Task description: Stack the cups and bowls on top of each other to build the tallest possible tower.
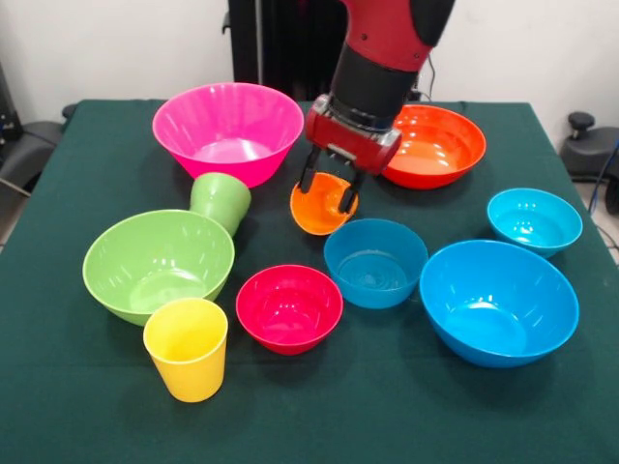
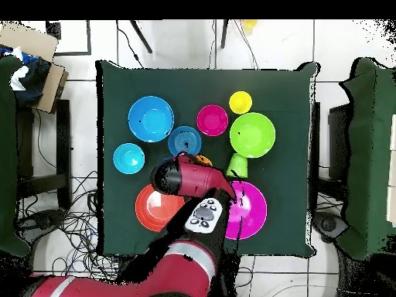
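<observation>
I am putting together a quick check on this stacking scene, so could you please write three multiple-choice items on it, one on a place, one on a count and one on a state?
1. What does the green cup lean against?
A. light green bowl
B. orange bowl
C. red bowl

2. How many blue bowls are on the table?
A. one
B. two
C. three

3. How is the orange cup?
A. upright on the table
B. tipped on the table
C. inside the pink bowl

Answers:
1 A, it lies tipped on that bowl's rim.
2 C, one large and two smaller.
3 B, the open fingers are not holding it.
</observation>
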Motion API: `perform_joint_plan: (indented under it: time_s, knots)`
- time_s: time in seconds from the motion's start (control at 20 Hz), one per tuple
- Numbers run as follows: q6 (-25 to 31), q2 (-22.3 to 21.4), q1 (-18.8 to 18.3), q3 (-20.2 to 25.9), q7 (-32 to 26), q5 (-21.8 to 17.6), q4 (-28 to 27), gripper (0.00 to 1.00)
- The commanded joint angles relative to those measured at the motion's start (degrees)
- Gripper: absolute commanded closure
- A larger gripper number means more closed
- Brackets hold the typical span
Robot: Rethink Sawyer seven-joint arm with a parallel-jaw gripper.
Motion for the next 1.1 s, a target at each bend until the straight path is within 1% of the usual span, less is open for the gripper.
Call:
perform_joint_plan:
  time_s: [0.05, 0.2, 0.45, 0.55, 0.75, 0.8, 0.9, 1.1]
  knots:
    - [11.3, -3.3, 6.4, 2.6, 14.7, 5.0, 3.7, 0.00]
    - [13.6, -4.7, 7.7, 2.4, 15.2, 7.0, 4.7, 0.00]
    - [16.3, -6.7, 7.8, 2.5, 13.7, 8.5, 5.5, 0.00]
    - [17.0, -7.7, 7.4, 2.3, 12.6, 8.6, 6.1, 0.00]
    - [17.0, -8.0, 5.8, 2.6, 10.7, 8.6, 6.4, 0.00]
    - [17.8, -9.1, 6.3, 2.2, 10.8, 8.5, 6.8, 0.00]
    - [18.6, -10.1, 6.0, 2.1, 10.2, 8.1, 7.1, 0.00]
    - [18.9, -11.1, 5.1, 2.0, 8.8, 7.2, 7.5, 0.00]
